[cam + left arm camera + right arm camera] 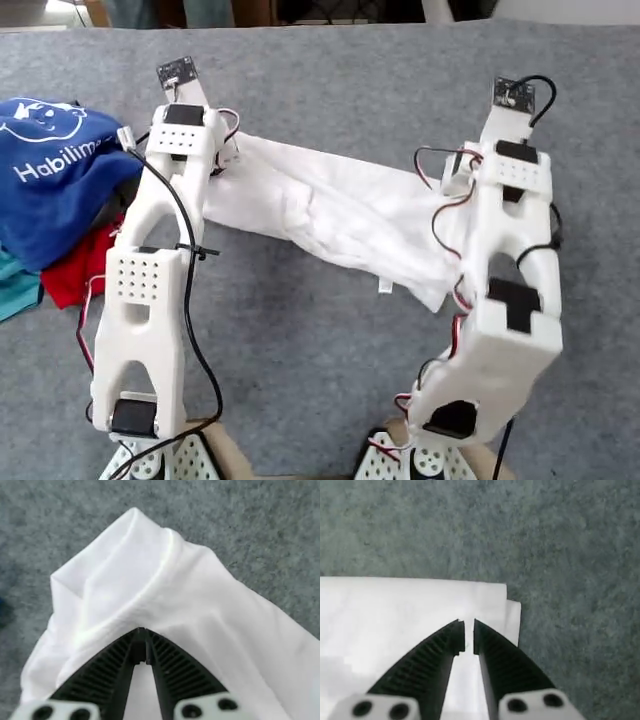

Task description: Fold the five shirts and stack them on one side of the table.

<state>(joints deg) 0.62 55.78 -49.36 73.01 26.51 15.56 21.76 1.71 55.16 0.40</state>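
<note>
Camera up top: I've got the white shirt (330, 215) stretched between both arms mid-way across the worktop (330, 80), with a blue shirt (50, 170) and a red shirt (75, 270) heaped at the edge by my left arm. Left wrist cam: left end effector (141, 656) pinches a fold of it. Right wrist cam: right end effector (468, 636) is clamped on the shirt's corner.

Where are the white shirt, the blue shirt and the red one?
white shirt (330, 215), high view, middle of the cloth.
blue shirt (50, 170), high view, its printed front.
red shirt (65, 280), high view, part showing under the blue shirt.
</note>
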